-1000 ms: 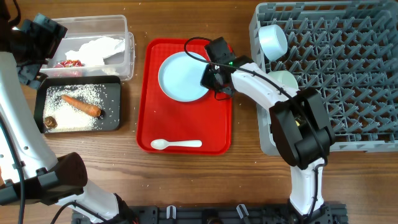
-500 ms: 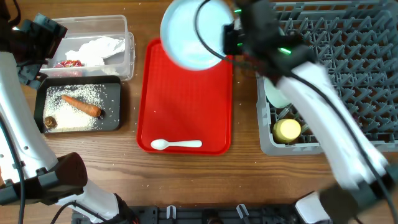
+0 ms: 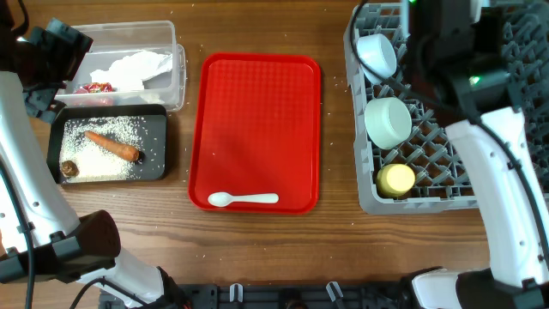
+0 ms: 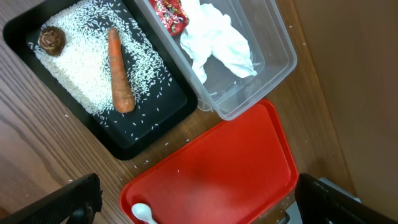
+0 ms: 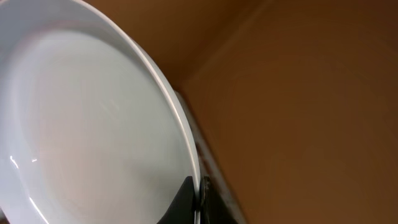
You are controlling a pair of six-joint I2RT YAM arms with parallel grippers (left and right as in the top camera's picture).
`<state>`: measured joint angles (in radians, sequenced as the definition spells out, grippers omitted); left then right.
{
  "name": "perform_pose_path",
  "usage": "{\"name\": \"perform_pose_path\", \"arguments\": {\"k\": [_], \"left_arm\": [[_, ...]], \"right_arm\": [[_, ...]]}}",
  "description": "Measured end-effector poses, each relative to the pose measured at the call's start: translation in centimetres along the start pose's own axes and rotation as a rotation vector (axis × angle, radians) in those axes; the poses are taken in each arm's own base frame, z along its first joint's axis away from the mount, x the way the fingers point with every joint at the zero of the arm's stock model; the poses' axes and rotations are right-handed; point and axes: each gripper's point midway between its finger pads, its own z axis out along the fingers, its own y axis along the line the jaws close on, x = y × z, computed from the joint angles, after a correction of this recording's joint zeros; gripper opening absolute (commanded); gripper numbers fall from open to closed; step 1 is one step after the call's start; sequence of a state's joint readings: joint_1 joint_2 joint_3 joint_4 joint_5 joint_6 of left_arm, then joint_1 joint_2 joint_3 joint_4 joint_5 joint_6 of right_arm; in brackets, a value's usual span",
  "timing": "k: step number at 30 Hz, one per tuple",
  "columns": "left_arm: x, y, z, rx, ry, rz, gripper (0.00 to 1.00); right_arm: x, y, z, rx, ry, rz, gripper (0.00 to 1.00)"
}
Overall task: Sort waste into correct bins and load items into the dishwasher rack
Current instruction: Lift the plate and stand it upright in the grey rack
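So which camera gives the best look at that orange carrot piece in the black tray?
The left wrist view: the orange carrot piece is largest there, lying on white rice grains in the shallow black rectangular tray. The overhead view shows it too, only smaller. The right wrist view shows only a pale blue round plate.

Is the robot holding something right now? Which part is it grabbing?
The right gripper pinches the pale blue plate by its rim. The left gripper is open, holding nothing.
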<state>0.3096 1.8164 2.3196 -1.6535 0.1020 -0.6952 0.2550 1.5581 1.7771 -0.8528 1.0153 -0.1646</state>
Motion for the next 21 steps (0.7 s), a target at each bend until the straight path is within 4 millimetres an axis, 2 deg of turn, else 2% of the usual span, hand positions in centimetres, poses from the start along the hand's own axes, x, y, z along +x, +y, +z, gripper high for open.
{"name": "perform_pose_path", "arguments": {"k": [4, 7, 14, 21], "left_arm": [[0.0, 0.0, 0.0, 0.000, 0.001, 0.000, 1.00], [0.0, 0.0, 0.0, 0.000, 0.000, 0.000, 1.00], [0.0, 0.0, 0.0, 0.000, 0.001, 0.000, 1.00], [0.0, 0.0, 0.0, 0.000, 0.000, 0.000, 1.00]], "right_arm": [[1.6, -0.5, 3.3, 0.046, 0.083, -0.165, 0.04], [2.5, 0.5, 5.3, 0.040, 0.129, -0.273, 0.04], [2.8, 4.6, 8.1, -0.028, 0.141, -0.400, 0.04], [4.5, 9.4, 10.5, -0.109, 0.177, -0.495, 0.04]]}}
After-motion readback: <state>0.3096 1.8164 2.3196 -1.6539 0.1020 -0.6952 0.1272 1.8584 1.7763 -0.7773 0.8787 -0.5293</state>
